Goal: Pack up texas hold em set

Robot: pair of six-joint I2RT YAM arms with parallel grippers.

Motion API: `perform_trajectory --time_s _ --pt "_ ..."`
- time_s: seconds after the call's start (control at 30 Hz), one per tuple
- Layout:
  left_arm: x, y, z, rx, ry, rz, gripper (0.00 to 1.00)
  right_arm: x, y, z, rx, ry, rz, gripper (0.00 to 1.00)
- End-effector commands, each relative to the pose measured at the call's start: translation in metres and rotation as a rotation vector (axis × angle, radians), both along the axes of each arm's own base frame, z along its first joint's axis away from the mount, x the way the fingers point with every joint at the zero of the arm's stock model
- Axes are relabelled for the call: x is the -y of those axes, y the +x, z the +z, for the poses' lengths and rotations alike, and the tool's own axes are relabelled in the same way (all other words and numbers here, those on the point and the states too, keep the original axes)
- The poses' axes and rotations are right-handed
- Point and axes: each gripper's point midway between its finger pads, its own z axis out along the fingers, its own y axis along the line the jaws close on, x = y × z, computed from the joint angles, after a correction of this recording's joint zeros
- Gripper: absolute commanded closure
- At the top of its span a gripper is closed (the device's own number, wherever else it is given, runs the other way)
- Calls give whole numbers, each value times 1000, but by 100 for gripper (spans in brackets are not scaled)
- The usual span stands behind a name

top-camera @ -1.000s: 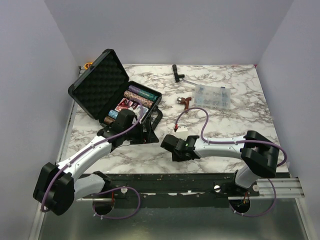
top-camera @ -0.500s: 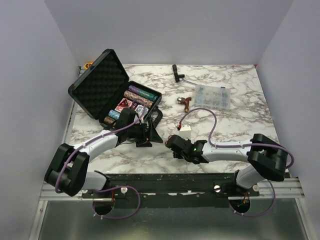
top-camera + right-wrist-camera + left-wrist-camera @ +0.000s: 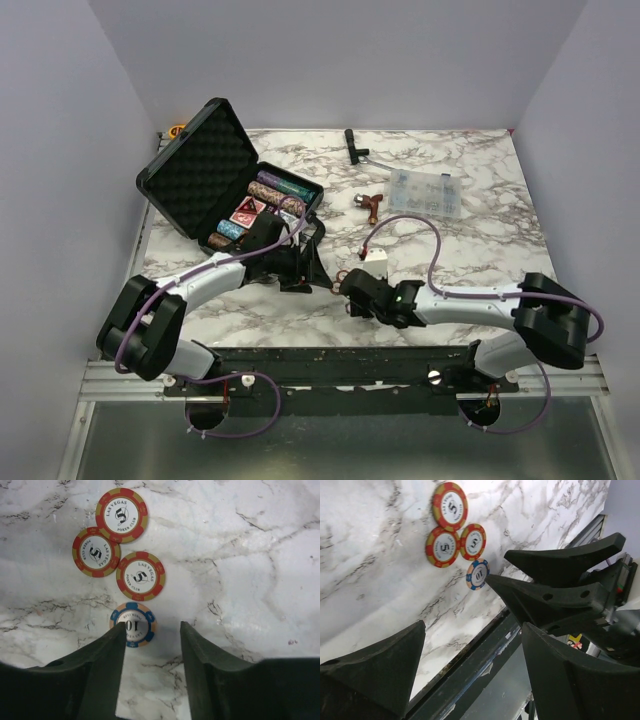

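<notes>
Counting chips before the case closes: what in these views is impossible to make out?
- Blue chip, right wrist view: its near edge is covered by a finger of the right gripper.
- Case contents, top view: the left arm covers the near part.
- Clear box parts, top view: too small to identify.

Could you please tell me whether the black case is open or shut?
Open. The black case has its lid raised, with foam lining and chip rows showing inside.
</notes>
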Motion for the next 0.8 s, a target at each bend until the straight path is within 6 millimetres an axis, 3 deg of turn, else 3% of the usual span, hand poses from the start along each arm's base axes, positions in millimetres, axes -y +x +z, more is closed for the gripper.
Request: perform_trajectory --time_s 0.0,0.13,0.33,0.57,0.77 --pt "8 -1 2 59 47 -49 23 18 -9 23 -39 -2 -21 45" --pt "8 -2 0 90 92 -46 20 27 -11 31 -83 32 -42 23" --pt "8 -1 1 166 212 -68 18 57 -9 32 -174 74 -183 0" --pt "22 -11 -10 206 390 -105 21 109 4 37 -184 102 -404 0" --pt "47 -20 -24 225 586 -151 24 135 16 62 -63 135 -534 0"
